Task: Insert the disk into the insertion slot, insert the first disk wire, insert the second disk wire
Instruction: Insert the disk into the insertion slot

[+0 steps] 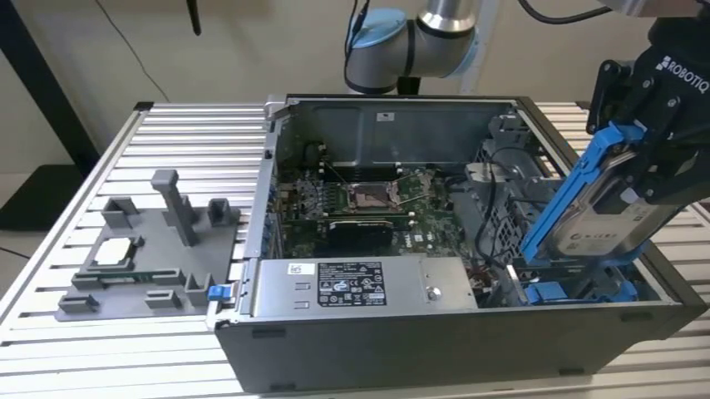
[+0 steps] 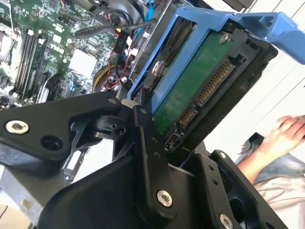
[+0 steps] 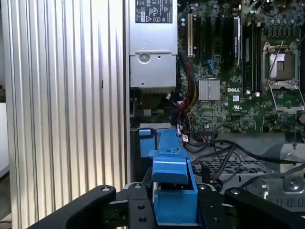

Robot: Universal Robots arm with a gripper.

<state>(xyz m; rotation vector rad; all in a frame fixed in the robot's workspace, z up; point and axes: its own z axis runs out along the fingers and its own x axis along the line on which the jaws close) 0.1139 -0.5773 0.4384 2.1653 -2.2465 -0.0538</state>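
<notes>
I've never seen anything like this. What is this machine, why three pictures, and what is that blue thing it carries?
It is a robot arm working over an open computer case on a slatted metal table. The exterior view comes from a camera off the arm; both wrist views come from cameras riding near its wrist, looking past its black hand. The hand is shut on the disk, a silver hard drive in a blue frame, held tilted over the insertion slot at the exterior view's right. Inside the case lie a green circuit board and a grey box. A grey holder stands beside the case.
</notes>
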